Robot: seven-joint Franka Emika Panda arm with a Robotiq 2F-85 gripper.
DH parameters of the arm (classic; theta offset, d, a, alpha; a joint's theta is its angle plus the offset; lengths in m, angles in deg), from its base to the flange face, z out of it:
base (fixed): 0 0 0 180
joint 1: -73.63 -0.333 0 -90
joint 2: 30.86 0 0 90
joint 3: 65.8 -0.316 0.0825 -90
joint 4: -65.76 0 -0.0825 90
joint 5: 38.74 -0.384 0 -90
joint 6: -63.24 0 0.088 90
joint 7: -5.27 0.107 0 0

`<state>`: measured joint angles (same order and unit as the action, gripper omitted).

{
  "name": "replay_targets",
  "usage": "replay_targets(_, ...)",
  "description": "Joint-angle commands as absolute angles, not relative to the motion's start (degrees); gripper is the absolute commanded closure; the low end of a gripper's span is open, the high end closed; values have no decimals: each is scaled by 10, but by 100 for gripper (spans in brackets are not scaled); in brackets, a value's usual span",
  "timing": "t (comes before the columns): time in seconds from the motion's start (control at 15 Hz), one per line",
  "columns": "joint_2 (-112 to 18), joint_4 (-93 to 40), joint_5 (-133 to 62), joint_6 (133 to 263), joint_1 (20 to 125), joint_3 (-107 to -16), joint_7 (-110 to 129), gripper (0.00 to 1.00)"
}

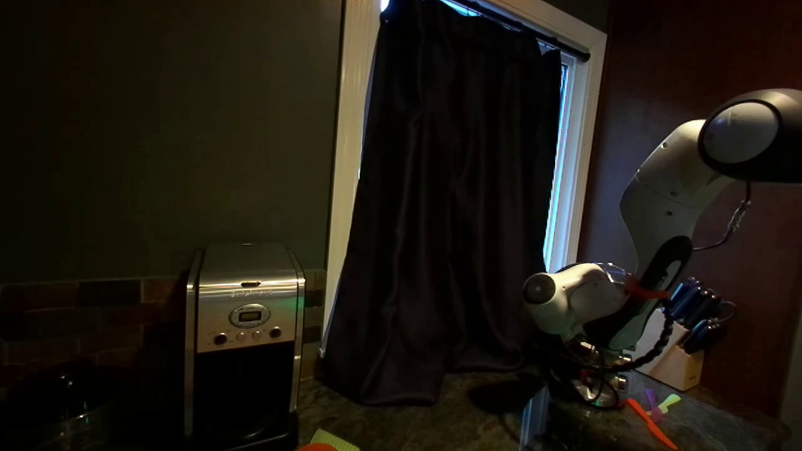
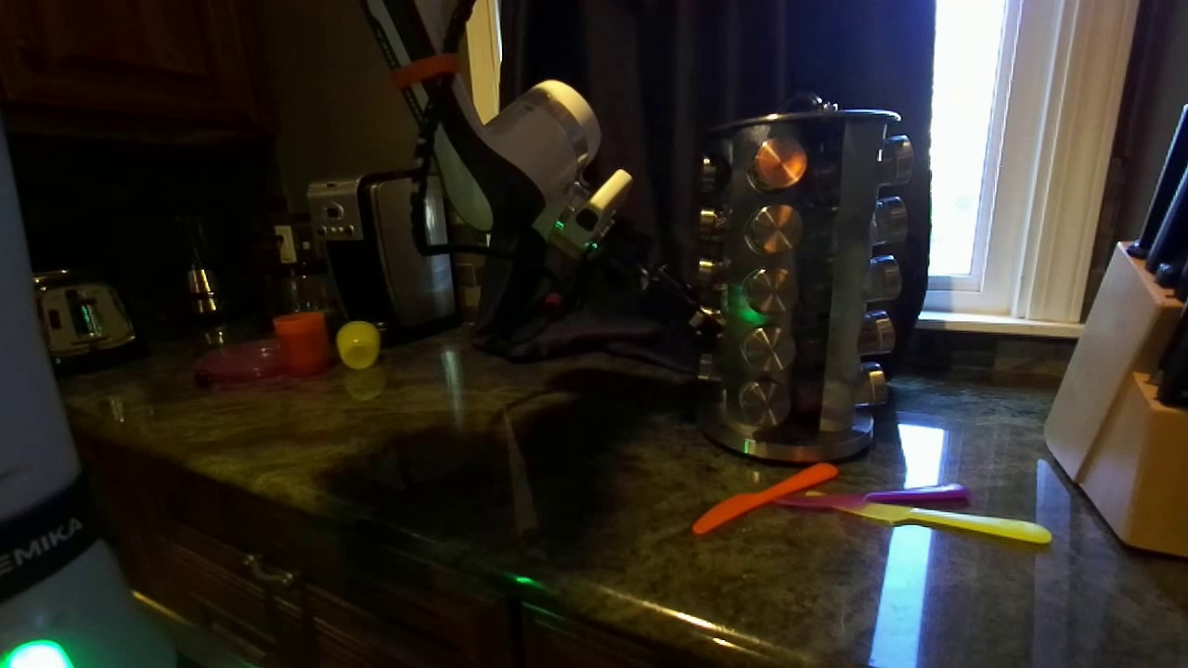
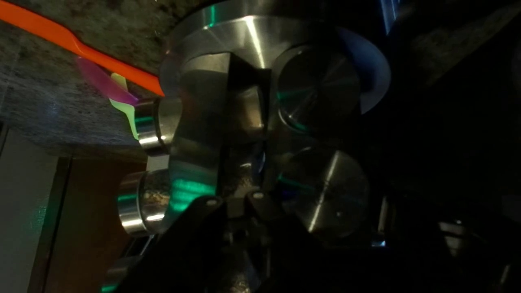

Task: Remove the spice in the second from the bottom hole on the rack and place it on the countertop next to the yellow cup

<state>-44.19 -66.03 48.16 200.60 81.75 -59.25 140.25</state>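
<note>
Dim kitchen, dark curtain (image 1: pixel 457 207) across most of the window (image 2: pixel 961 158), shiny stone-look countertop (image 2: pixel 640 575) below. So, spice first: going by the column facing us in an exterior view, the second-from-bottom jar (image 2: pixel 768 351) is sitting in the rack (image 2: pixel 846 278), metal end pointing out. Can't tell if that's the column they mean, though. Gripper (image 3: pixel 235 201) is half open right in front of the rack in the wrist view, just beside a round lid (image 3: pixel 325 191) that's second from the base. Too dark to say if it's touching anything. Near the rack's foot you've got an orange knife (image 2: pixel 766 499), a purple knife (image 2: pixel 928 494) and a yellow knife (image 2: pixel 974 524) overlapping, then a pale knife block (image 2: pixel 1104 399). Yellow cup (image 2: pixel 358 344) is well apart from the rack, just beside an orange cup (image 2: pixel 303 343), with a coffee maker (image 1: pixel 247 269) behind them.
</note>
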Motion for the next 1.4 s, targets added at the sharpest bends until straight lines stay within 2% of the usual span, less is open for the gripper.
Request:
replay_targets(0.0,-445,-660,471,1995,815,-597,1407,59)
replay_targets(0.07,-444,-660,469,1996,815,-598,1406,71)
replay_targets(0.13,-444,-661,469,1995,814,-599,1407,75)
replay_targets(1.33,-424,-667,337,1995,802,-611,1359,75)
